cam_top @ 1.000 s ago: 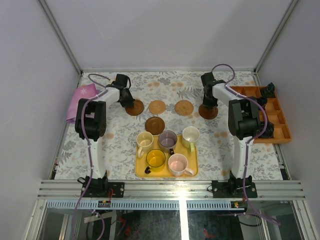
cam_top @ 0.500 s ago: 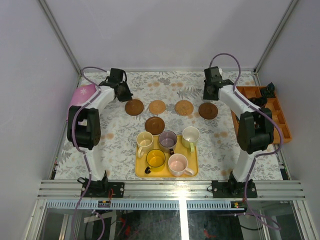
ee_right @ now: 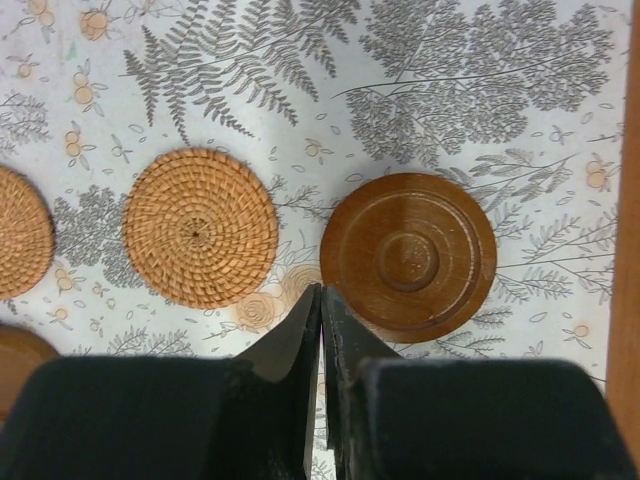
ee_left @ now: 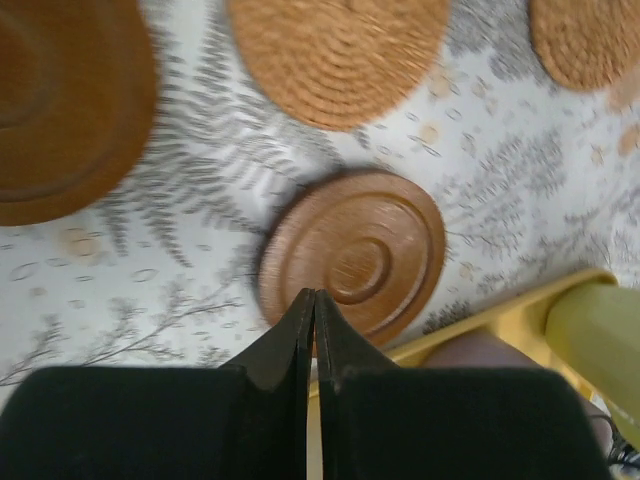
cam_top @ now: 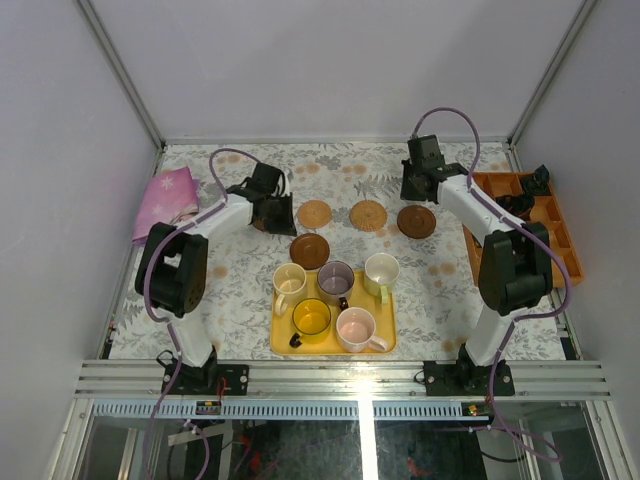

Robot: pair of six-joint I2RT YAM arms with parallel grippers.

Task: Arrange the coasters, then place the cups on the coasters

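Observation:
Five coasters lie on the floral cloth. A back row holds a dark brown coaster (cam_top: 262, 222) half under my left gripper (cam_top: 275, 210), two tan woven coasters (cam_top: 314, 213) (cam_top: 368, 215) and a dark brown coaster (cam_top: 416, 221). A third dark coaster (cam_top: 309, 250) lies nearer, by the yellow tray (cam_top: 384, 345). The tray holds the cream (cam_top: 289, 280), grey-purple (cam_top: 335, 281), pale greenish (cam_top: 381, 272), yellow (cam_top: 311, 317) and pink (cam_top: 356, 328) cups. My left gripper (ee_left: 315, 293) is shut and empty, pointing at the near dark coaster (ee_left: 352, 255). My right gripper (ee_right: 321, 288) is shut and empty beside the right dark coaster (ee_right: 408, 257).
A pink cloth (cam_top: 165, 200) lies at the back left. An orange compartment tray (cam_top: 545, 235) with small black objects (cam_top: 540, 180) stands along the right edge, close to the right arm. Slanted frame posts and white walls enclose the table.
Both grippers left the outer dark coasters. The left gripper has since swung right, over the leftmost coaster. The right gripper stayed shut behind the right coaster.

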